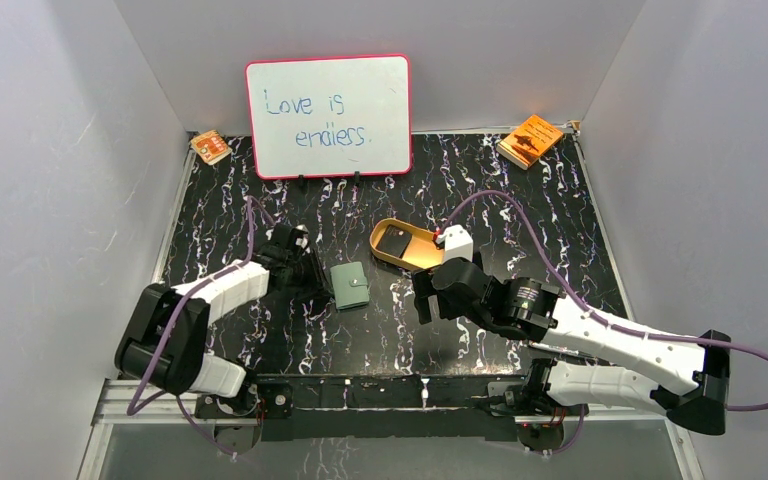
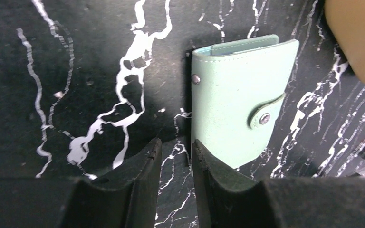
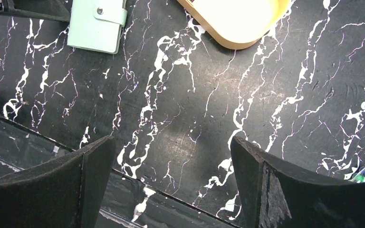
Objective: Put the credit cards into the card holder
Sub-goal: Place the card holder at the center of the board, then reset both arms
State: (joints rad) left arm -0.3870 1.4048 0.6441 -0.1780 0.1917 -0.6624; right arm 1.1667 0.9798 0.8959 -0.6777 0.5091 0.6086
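Black marbled table [image 1: 520, 200] holds the card holder [image 1: 350, 286] snapped shut at centre and the credit cards [image 1: 396, 242] in the tan tray [image 1: 400, 264] just far-right, so none is loaded; the left gripper [image 2: 176, 145], narrowly parted and empty, sits beside the holder's left edge, and the right gripper [image 3: 171, 142] gapes empty.

We see the card holder [image 1: 350, 286] lying mid-table, with the left gripper [image 1: 314, 271] just to its left. Behind it and to the right sits the tray [image 1: 384, 257], a credit card [image 1: 395, 241] inside. The whiteboard [image 1: 328, 116] stands at the back, flanked by the left booklet [image 1: 210, 147] and the right booklet [image 1: 530, 140] in the rear corners.
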